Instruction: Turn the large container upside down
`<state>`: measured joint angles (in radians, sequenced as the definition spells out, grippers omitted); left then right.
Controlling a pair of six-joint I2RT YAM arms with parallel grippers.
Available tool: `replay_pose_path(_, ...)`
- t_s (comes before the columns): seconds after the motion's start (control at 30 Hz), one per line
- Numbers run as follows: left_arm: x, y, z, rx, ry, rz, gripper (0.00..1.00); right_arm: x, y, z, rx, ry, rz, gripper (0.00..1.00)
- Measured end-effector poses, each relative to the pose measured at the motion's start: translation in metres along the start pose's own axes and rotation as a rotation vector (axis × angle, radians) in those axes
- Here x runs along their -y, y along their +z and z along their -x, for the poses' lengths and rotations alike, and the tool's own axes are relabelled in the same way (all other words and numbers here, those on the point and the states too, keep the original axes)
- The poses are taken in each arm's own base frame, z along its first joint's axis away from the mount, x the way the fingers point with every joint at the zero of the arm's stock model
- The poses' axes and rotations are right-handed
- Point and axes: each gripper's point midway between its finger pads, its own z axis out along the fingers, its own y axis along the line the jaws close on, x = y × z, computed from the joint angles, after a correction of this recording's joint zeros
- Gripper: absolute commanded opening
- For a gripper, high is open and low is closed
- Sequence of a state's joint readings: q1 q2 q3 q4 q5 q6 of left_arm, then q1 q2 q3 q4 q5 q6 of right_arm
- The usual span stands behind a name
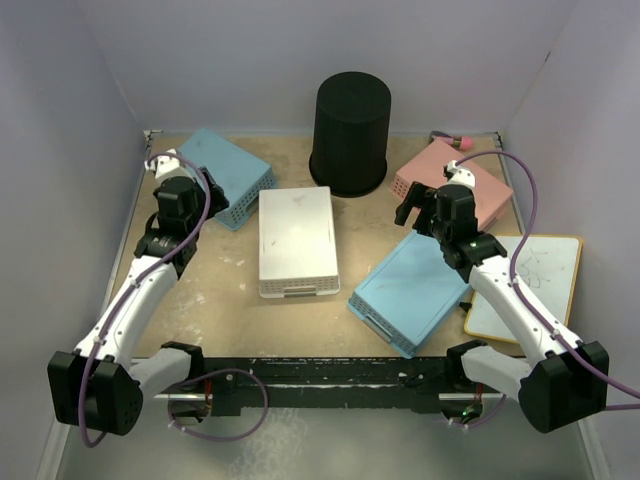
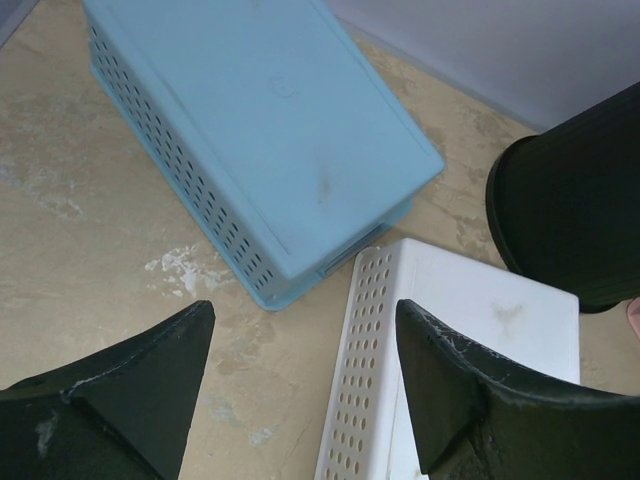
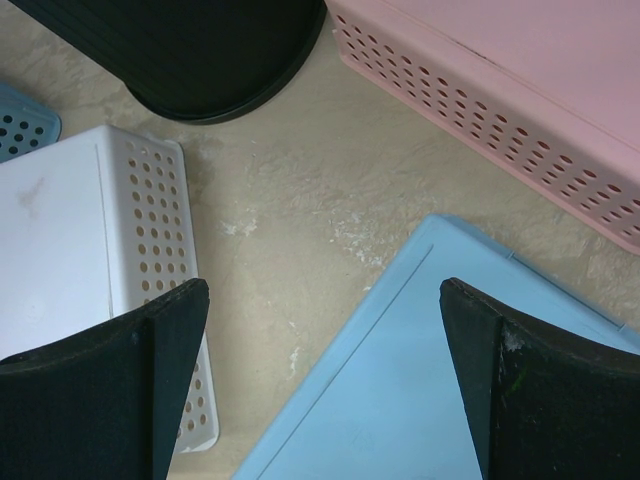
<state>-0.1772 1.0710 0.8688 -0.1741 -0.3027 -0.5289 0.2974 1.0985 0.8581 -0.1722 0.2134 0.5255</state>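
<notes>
The large container [image 1: 350,135] is a tall round black bin at the back middle of the table. It stands with its wide rim down and its narrower closed end up. It shows at the right edge of the left wrist view [image 2: 575,215] and at the top of the right wrist view [image 3: 190,50]. My left gripper [image 1: 207,190] is open and empty, left of the bin, above bare table [image 2: 305,320]. My right gripper [image 1: 418,207] is open and empty, right of the bin, over a blue basket's corner [image 3: 325,300]. Neither gripper touches the bin.
All baskets lie upside down: a blue basket [image 1: 228,175] at back left, a white basket [image 1: 297,240] in the middle, a second blue basket [image 1: 410,290] at front right, a pink basket [image 1: 450,185] at back right. A white board [image 1: 530,285] lies at the right edge. Walls enclose three sides.
</notes>
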Motion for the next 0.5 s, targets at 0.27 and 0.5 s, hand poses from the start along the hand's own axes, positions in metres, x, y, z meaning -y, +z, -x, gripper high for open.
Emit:
replay_pose_path(0.27,0.005,0.013,-0.023,-0.108,0.024,-0.011,0.71,-0.009,0.001,-0.003,-0.018,0.0,0.046,1.0)
replay_pose_path(0.5,0.034,0.007,-0.02,-0.122,0.004,-0.167,0.71,-0.061,0.007,-0.019,-0.107,-0.043,0.334,1.0)
